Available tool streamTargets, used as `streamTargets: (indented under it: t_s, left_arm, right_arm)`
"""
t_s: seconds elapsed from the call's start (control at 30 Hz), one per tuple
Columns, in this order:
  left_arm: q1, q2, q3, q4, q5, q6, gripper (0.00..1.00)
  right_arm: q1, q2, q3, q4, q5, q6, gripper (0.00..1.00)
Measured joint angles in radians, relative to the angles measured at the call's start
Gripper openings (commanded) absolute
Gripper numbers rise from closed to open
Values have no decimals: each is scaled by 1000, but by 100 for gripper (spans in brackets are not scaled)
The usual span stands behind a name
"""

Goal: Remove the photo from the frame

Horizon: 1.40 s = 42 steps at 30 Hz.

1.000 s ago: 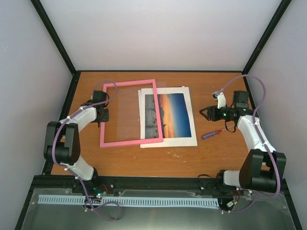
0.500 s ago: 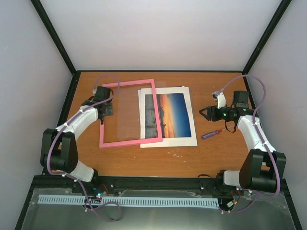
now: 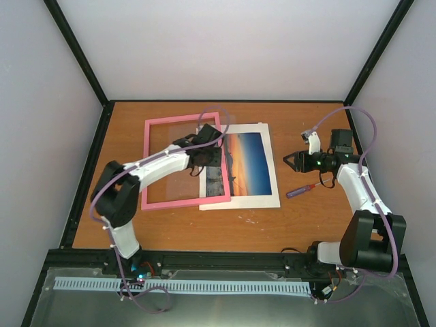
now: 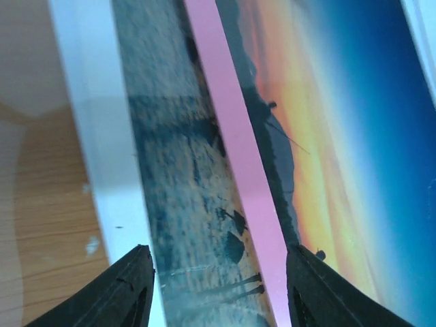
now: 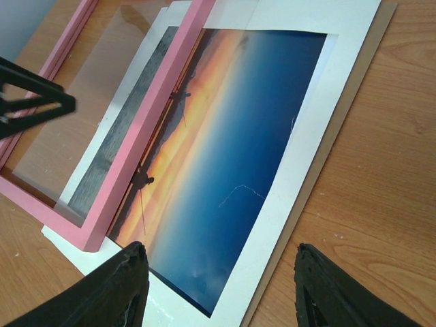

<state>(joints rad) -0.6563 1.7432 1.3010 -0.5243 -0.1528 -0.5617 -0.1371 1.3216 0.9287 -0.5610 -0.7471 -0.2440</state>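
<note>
The pink frame [image 3: 146, 163] lies flat at the table's left-centre, and its right rail rests over the left part of the photo [image 3: 248, 162]. The sunset photo lies on a white sheet to the right of the frame. My left gripper [image 3: 212, 157] hovers open over the frame's right rail [image 4: 238, 163] and the photo [image 4: 327, 136], holding nothing. My right gripper [image 3: 289, 161] is open and empty, right of the photo and above the table. In the right wrist view the photo [image 5: 252, 136] and the frame [image 5: 143, 136] lie beyond its open fingertips [image 5: 116, 286].
A small purple-handled screwdriver [image 3: 300, 191] lies right of the white sheet, under the right arm. A brown board edge [image 5: 354, 122] shows under the white sheet. Black cage posts and white walls bound the table.
My left arm has swung right across the frame, from its left rail to its right rail over the photo. The right arm has not moved.
</note>
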Motion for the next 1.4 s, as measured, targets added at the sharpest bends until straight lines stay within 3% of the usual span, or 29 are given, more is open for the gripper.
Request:
streamTargets:
  t_s: [0.27,0.67,0.77,0.9,1.1,1.4]
  left_arm:
    - [-46,221,80,5,41,-51,49]
    - [-55,263,95,31,103,-69,51]
    - [-60,293,126,26,114,-72,44]
    - [-69,355,195,-9,95,-79,28]
    - [-69,343,177,-43,39,-102,3]
    - [-12,153,-82,-16,10,-74,1]
  right_arm:
    - [0,7,0,0,8,0,58]
    - [0,23,0,0,8,-3,58]
    - [0,24,0,0,8,-3,58]
    - [0,27,0,0,8,-3,58]
    - [-1,28,0,0,7,-5,58]
    - [-1,30,0,-2,6,-12,58]
